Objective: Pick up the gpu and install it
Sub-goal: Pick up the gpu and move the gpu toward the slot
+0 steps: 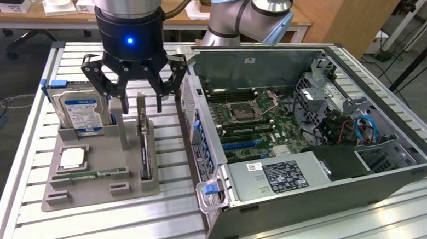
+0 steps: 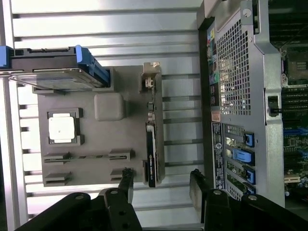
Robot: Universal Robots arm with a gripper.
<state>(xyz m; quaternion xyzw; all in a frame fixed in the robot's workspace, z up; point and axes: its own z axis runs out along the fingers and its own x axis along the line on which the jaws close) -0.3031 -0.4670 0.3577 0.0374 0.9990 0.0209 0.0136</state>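
Gpu (image 1: pixel 145 143) stood on its edge by the holder's (image 1: pixel 93 192) side next to the computer (image 1: pixel 275 68). Our wide, empty gripper (image 1: pixel 141 102) hung over it; we needed one finger each side.

Stands on its long edge in a slot of the gray holder (image 1: pixel 93 192) (image 2: pixel 108 139): the gpu (image 1: pixel 144 146) (image 2: pixel 151 144), thin and dark. Carries a silver bracket at one end. Sits along the holder's side nearest the computer case (image 1: pixel 305 184) (image 2: pixel 236 72).
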